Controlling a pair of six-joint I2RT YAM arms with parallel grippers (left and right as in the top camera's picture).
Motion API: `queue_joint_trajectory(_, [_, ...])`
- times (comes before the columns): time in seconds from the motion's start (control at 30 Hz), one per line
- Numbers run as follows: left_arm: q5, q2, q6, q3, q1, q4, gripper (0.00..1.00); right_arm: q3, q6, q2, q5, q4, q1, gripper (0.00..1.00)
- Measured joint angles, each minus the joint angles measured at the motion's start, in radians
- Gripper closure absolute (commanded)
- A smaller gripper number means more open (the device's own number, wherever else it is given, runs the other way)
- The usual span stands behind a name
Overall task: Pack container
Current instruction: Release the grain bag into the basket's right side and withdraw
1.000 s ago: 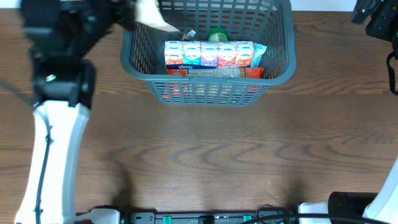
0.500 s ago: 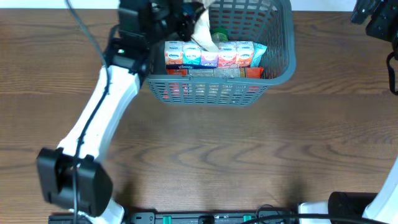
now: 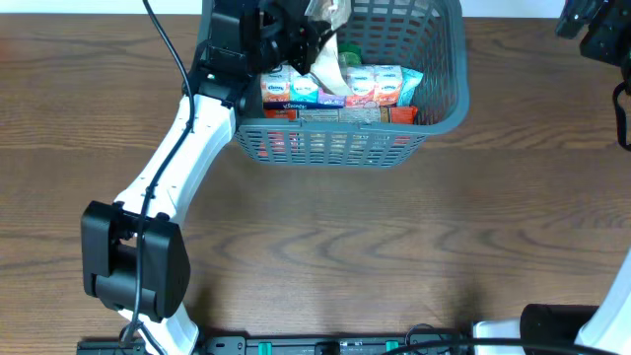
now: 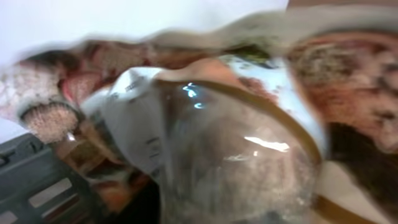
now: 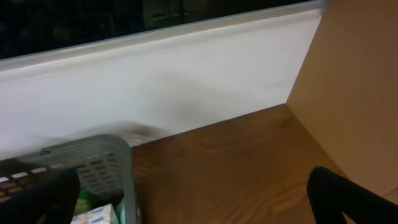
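The dark grey mesh basket (image 3: pixel 335 140) stands at the table's far middle. It holds a row of tissue packs (image 3: pixel 335 87), an orange packet (image 3: pixel 394 114) and a green-topped item (image 3: pixel 352 59). My left gripper (image 3: pixel 304 32) is over the basket's left part, shut on a cream pouch (image 3: pixel 327 61) that hangs down above the tissue packs. The left wrist view is filled by this pouch (image 4: pixel 236 143), blurred, with a basket corner (image 4: pixel 37 186) below it. My right gripper (image 5: pixel 193 208) is open and empty, raised at the far right (image 3: pixel 592 30), right of the basket (image 5: pixel 118 168).
The brown wooden table (image 3: pixel 394 247) spreads in front of the basket. A white wall (image 5: pixel 174 81) runs behind the table, and a tan panel (image 5: pixel 360 81) stands at the right.
My left arm has swung right from the table's far left to over the basket, carrying the cream pouch. In the last half second it moved slightly farther in. The right arm has not moved.
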Motion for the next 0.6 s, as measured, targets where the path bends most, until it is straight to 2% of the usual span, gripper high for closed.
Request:
queue_joint_trajectory(0.33, [-0.017,-0.006,-0.002,0.000,0.005,-0.044,0.01,0.000,0.000,0.000,0.000,0.000,0.000,0.01])
queue_joint_trajectory(0.47, [-0.109,-0.060,-0.002,0.000,0.035,-0.099,0.01,0.000,0.000,0.000,0.000,0.000,0.000,0.01])
queue_joint_trajectory(0.6, [-0.224,-0.184,-0.002,0.000,0.087,-0.180,0.01,0.000,0.000,0.000,0.000,0.000,0.000,0.01])
